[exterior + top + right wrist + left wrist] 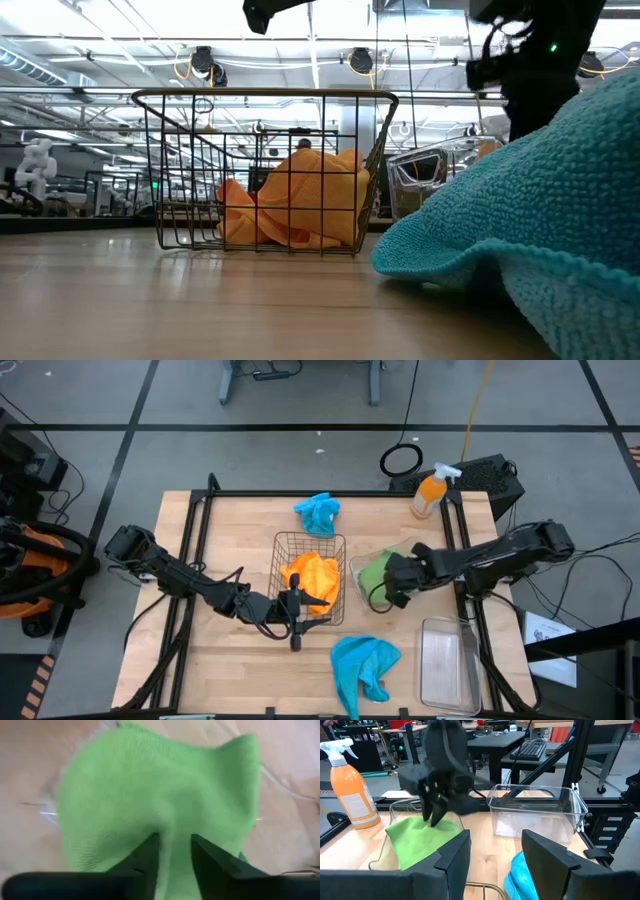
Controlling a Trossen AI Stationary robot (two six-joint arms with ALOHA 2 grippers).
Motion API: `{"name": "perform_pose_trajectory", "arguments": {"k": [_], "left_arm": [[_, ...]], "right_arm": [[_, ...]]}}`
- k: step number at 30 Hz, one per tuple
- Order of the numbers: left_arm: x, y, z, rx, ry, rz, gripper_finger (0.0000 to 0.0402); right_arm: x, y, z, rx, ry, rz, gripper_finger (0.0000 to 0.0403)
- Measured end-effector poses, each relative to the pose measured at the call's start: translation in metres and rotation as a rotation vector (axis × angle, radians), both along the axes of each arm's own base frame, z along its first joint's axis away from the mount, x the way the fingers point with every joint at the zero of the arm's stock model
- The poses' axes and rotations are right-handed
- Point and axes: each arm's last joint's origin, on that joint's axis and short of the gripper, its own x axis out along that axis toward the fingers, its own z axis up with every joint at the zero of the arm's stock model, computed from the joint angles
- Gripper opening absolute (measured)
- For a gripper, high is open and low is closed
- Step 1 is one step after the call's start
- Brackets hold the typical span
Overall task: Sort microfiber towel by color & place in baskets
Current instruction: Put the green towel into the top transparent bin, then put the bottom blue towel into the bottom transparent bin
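Observation:
Orange towels [310,575] [290,200] lie in the copper wire basket [283,542]. A green towel [372,572] [420,837] lies in the clear tub [400,548], and my right gripper [388,585] [172,850] stands over it, opening. One blue towel [318,512] lies bunched up at the table's far side. Another blue towel [362,665] [540,200] lies near the front edge. My left gripper [295,612] [492,855] hovers open at the basket's near side, touching nothing. My right gripper holds nothing, its parted fingers above the green towel [170,827]. It comes from above, pointing down. The towel spreads out below the fingers and rests in the tub [392,810].
A clear rectangular bin [447,660] [535,810] stands at the near right corner. The orange spray bottle [432,492] [350,790] and a black box [490,478] are at the far right. Bare wood [220,530] shows left of the basket.

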Motion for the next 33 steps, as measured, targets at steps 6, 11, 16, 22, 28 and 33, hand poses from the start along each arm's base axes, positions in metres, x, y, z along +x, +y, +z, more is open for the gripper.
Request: {"name": "perform_pose_trajectory", "arguments": {"k": [6,11,16,22,28,33], "left_arm": [[-0.001,-0.001,-0.001,0.004,0.012,-0.004,0.0185],[-0.001,-0.002,-0.002,0.006,0.015,-0.006,0.0185],[-0.001,-0.002,-0.001,0.006,0.015,-0.006,0.0185],[-0.001,-0.002,-0.001,0.005,0.012,-0.006,0.0185],[-0.001,-0.002,-0.001,0.004,0.011,-0.006,0.0185],[-0.001,-0.002,-0.001,0.003,0.008,-0.006,0.0185]], "right_arm": [[-0.017,0.006,0.023,0.032,-0.118,0.042,0.019],[-0.026,0.025,0.04,0.131,-0.264,0.156,0.0237],[-0.024,0.058,0.048,0.204,-0.411,0.298,0.0251],[-0.015,0.103,0.036,0.212,-0.475,0.423,0.0251],[0.0,0.135,0.005,0.197,-0.439,0.474,0.0251],[0.006,0.153,-0.017,0.207,-0.392,0.519,0.0251]]}}
